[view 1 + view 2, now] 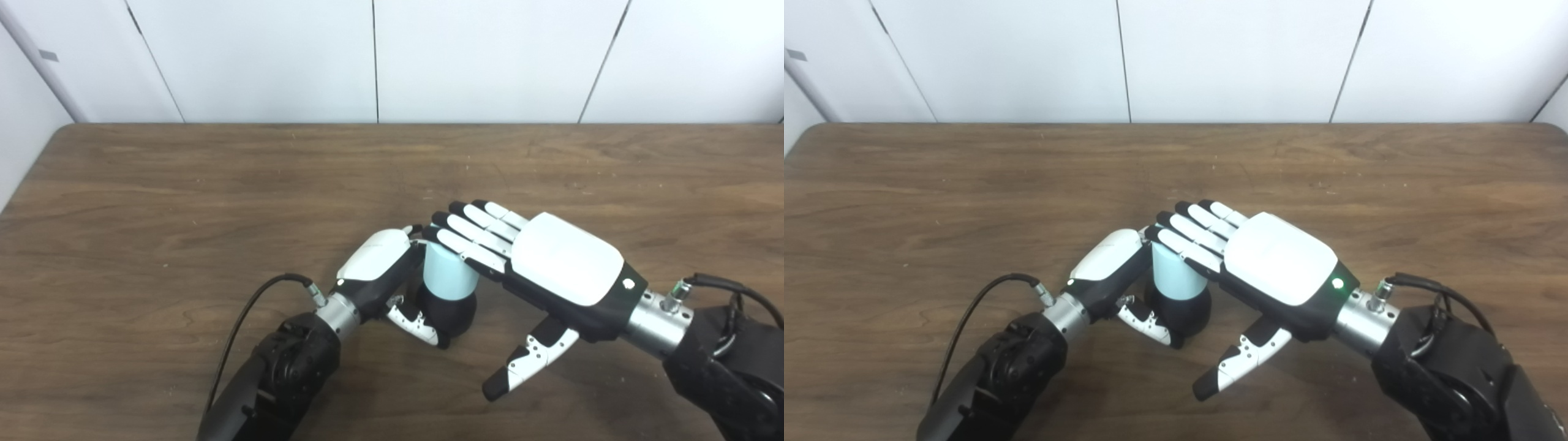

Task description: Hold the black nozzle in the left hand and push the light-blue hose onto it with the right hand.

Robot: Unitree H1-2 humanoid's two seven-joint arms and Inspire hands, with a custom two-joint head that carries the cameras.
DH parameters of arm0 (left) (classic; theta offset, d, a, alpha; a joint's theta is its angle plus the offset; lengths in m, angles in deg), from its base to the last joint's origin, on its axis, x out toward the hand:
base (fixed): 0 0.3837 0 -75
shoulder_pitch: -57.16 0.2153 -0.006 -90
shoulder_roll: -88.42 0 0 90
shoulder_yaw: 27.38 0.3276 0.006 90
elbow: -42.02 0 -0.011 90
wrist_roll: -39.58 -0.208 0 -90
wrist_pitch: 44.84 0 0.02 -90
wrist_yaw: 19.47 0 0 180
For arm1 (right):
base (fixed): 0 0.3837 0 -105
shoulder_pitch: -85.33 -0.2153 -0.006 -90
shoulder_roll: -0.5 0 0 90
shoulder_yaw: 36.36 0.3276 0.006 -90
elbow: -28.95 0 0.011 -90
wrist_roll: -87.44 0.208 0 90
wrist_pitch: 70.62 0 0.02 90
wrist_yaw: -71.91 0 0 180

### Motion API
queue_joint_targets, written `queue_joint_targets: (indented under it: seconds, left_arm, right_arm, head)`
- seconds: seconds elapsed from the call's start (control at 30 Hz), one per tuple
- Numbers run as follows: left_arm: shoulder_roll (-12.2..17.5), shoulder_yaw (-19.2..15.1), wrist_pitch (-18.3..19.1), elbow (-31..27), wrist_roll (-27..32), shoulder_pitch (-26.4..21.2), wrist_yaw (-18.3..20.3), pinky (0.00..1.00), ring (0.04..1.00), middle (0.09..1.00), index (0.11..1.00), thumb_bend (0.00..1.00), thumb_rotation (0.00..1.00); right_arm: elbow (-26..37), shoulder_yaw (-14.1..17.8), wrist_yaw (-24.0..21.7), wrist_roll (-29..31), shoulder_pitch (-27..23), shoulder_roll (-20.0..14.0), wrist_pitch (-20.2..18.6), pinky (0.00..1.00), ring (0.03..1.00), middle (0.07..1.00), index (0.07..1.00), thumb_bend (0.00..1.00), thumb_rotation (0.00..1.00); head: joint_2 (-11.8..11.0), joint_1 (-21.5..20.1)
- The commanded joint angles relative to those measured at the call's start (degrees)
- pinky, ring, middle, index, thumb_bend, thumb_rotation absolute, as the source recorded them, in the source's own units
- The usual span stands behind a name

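The right hand lies flat, fingers together atop the light-blue hose; the left hand clamps the black nozzle on the table. Press straight down with the fingers.

Two head cameras, side by side, look down close on the same brown table and white wall.

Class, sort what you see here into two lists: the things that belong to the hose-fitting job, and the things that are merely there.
Part of the job:
- black nozzle, standing on the table
- light-blue hose, sitting on top of the nozzle
- left hand, wrapped around the nozzle
- right hand, flat with fingers over the hose top

Merely there:
- wooden table
- white wall panels
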Motion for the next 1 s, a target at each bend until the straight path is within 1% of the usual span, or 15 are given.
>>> queue_joint_targets:
  seconds: [0.0, 0.13, 0.27, 0.4, 0.6, 0.83, 0.9, 0.97]
  left_arm:
    - [1.7, 0.5, 2.0, 2.1, -0.4, 0.8, 3.4, 1.00, 0.713, 0.509, 0.477, 0.52, 0.00]
    - [1.6, 0.4, 1.8, 2.3, -0.2, 0.6, 3.3, 1.00, 0.713, 0.508, 0.478, 0.52, 0.00]
    - [1.5, 0.3, 1.8, 2.7, -0.3, 0.5, 3.2, 1.00, 0.713, 0.507, 0.478, 0.52, 0.00]
    - [1.5, 0.4, 1.7, 3.1, -0.1, 0.3, 3.2, 1.00, 0.714, 0.516, 0.473, 0.52, 0.00]
    - [1.7, 0.4, 1.5, 2.9, -0.2, 0.3, 3.2, 1.00, 0.714, 0.514, 0.475, 0.52, 0.00]
    - [1.8, 0.6, 2.1, 2.5, -1.3, 0.1, 3.5, 1.00, 0.713, 0.533, 0.455, 0.52, 0.00]
    - [2.1, 0.7, 2.1, 2.0, -1.7, 0.0, 3.7, 1.00, 0.710, 0.538, 0.452, 0.52, 0.00]
    - [2.4, 0.9, 1.8, 1.9, -2.1, -0.2, 3.8, 0.99, 0.667, 0.547, 0.457, 0.51, 0.00]
  right_arm:
    - [-0.9, -0.9, -5.5, 0.4, 0.5, -2.2, -1.1, 1.00, 1.000, 1.000, 1.000, 0.66, 1.00]
    - [0.0, -0.2, -6.1, 1.5, -1.5, -2.2, -2.3, 1.00, 1.000, 1.000, 1.000, 0.66, 1.00]
    - [2.2, 1.5, -6.9, 2.8, -4.3, -1.6, -4.2, 1.00, 1.000, 1.000, 1.000, 0.66, 1.00]
    - [3.0, 3.5, -5.4, 3.2, -7.0, 0.6, -4.5, 1.00, 1.000, 1.000, 1.000, 0.66, 1.00]
    - [3.6, 5.1, -4.2, 1.7, -9.8, 4.3, -4.3, 1.00, 1.000, 1.000, 1.000, 0.63, 1.00]
    - [3.4, 5.7, -4.1, 0.6, -11.4, 6.9, -4.4, 1.00, 1.000, 1.000, 1.000, 0.61, 0.97]
    - [3.4, 6.1, -4.3, 0.7, -12.0, 7.1, -4.7, 1.00, 1.000, 1.000, 1.000, 0.61, 0.97]
    - [3.5, 6.8, -4.7, 1.1, -12.6, 7.0, -5.3, 1.00, 1.000, 1.000, 1.000, 0.61, 0.97]
  head:
    - [0.0, 0.1]
    - [-0.2, 0.1]
    - [-0.3, -0.1]
    - [-0.5, -0.2]
    - [-0.5, -0.1]
    - [-0.4, -0.1]
    - [-0.3, 0.1]
    - [-0.2, 0.1]
